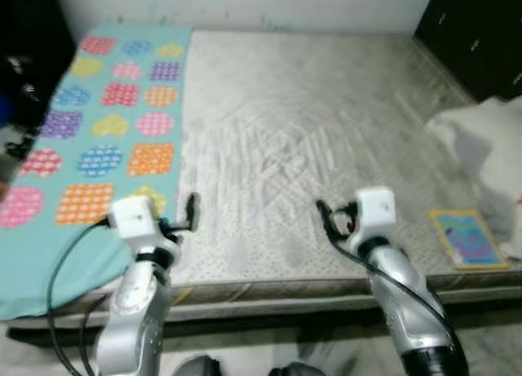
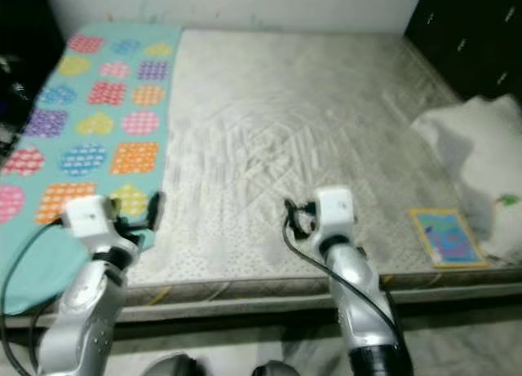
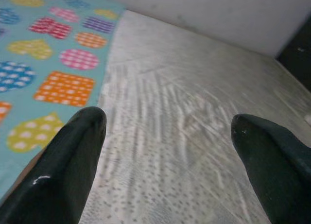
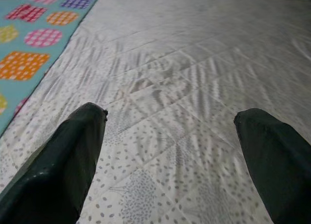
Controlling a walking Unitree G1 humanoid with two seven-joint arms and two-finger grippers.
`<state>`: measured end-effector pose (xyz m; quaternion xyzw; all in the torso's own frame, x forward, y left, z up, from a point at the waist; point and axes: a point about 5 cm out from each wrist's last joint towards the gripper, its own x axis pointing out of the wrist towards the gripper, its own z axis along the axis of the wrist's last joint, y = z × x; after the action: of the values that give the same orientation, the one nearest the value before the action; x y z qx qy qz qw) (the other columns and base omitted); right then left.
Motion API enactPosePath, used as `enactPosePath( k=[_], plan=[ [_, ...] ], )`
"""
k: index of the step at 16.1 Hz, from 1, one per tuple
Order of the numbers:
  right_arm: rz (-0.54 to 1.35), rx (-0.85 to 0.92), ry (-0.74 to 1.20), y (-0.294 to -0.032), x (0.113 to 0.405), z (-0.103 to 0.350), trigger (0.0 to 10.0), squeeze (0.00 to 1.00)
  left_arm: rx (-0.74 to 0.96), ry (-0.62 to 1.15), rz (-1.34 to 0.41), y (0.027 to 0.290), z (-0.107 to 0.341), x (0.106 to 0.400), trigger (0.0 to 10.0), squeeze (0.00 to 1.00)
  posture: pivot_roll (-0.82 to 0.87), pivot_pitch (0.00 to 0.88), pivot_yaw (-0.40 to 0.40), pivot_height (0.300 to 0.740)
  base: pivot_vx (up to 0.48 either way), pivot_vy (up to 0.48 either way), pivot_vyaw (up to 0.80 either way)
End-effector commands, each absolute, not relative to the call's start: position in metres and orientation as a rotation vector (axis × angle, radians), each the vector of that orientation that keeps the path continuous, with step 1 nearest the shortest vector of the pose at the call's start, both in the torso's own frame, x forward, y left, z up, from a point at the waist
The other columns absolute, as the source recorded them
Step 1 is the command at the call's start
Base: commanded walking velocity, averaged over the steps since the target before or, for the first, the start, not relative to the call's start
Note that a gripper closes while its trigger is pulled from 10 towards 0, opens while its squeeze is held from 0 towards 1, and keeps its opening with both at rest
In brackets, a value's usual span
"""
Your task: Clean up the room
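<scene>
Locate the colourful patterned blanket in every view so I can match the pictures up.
Left eye view: the blanket covers the mattress's left strip, back wall to near edge.
Right eye view: same strip, left side.
Left wrist view: beside one of the left gripper's fingers.
Right wrist view: a corner, beyond the right gripper.
Shared landmark: the blanket's straight edge against the grey mattress.

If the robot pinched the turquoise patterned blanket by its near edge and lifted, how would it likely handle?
The blanket is probably floppy: it lies flat and drapes over the mattress edge, so it should sag and trail rather than lift whole. It looks thin, so likely light. The left hand hovers open near its edge.
</scene>
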<state>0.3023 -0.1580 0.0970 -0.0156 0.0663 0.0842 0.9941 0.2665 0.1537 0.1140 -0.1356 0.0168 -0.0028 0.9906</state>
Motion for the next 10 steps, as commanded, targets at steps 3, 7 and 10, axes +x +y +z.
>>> enactPosePath(
  k=[3,7,10],
  plan=[
    [0.175,-0.035,0.122,-0.1567,0.3034,0.0998,10.0,0.0,-0.272,0.023,-0.001,0.1564,0.1176,0.2676,10.0,0.0,-0.02,0.144,-0.074,0.74,0.0,0.48,0.0],
    [0.181,-0.035,0.126,-0.1558,0.3036,0.0992,10.0,0.0,-0.271,0.026,0.003,0.1569,0.1172,0.2677,10.0,0.0,-0.02,0.145,-0.076,0.74,0.0,0.476,0.0],
    [0.184,-0.035,0.128,-0.155,0.3035,0.099,10.0,0.0,-0.269,0.025,0.005,0.1578,0.1174,0.268,10.0,0.0,-0.02,0.145,-0.074,0.74,0.0,0.476,0.0]
  ],
)
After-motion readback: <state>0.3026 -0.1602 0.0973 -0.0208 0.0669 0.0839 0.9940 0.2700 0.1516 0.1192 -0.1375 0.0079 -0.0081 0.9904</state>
